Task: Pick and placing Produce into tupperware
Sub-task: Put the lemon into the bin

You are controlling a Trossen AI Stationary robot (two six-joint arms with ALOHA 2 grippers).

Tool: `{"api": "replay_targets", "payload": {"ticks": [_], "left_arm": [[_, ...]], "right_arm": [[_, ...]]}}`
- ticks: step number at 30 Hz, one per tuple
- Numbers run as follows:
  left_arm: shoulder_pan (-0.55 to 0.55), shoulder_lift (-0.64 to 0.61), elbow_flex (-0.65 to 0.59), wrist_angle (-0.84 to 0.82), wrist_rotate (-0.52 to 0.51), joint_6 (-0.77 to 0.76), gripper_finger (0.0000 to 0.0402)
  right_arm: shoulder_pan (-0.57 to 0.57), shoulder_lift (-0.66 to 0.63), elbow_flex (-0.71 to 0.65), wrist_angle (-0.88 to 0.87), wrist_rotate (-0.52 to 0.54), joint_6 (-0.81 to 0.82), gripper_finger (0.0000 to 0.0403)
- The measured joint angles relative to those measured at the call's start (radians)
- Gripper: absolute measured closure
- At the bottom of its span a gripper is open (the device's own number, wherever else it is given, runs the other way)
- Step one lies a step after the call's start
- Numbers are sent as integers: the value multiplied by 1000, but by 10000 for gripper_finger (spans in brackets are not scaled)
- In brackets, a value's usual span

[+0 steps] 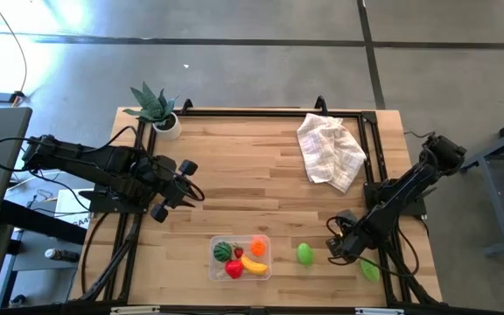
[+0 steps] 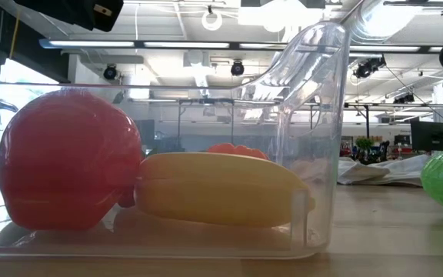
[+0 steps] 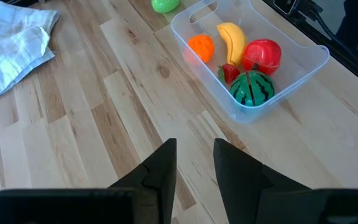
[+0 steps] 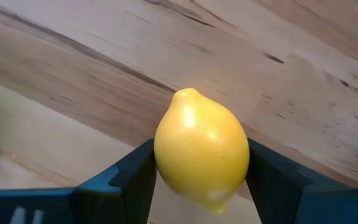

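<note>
A clear tupperware stands near the table's front edge. In it lie a striped green fruit, a red fruit, a banana and an orange piece. Right of it a green fruit lies on the wood, and another green piece lies by the right frame. My right gripper hangs between those two, shut on a yellow lemon. My left gripper waits partly open over the table's left part, holding nothing. My right gripper pinches the lemon between its two fingers, one on each of its rounded sides, about the lemon's middle. The fingers come from above, pointing down. One pointed end sticks out sideways past the fingers. Whether the lemon still touches the wood I cannot tell.
A crumpled white checked cloth lies at the back right. A spiky green plant in a white pot stands at the back left corner. A black frame runs along the table's edges. Bare wood lies between the cloth and the tupperware.
</note>
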Motion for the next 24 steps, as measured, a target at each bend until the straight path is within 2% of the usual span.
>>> {"api": "replay_targets", "payload": {"ticks": [9, 18, 24], "left_arm": [[0, 0, 0, 0, 0, 0, 307], [0, 0, 0, 0, 0, 0, 307], [0, 0, 0, 0, 0, 0, 307]], "right_arm": [[0, -72, 0, 5, 68, -37, 196], [0, -179, 0, 20, 180, -101, 196], [0, -288, 0, 51, 306, -193, 196]]}}
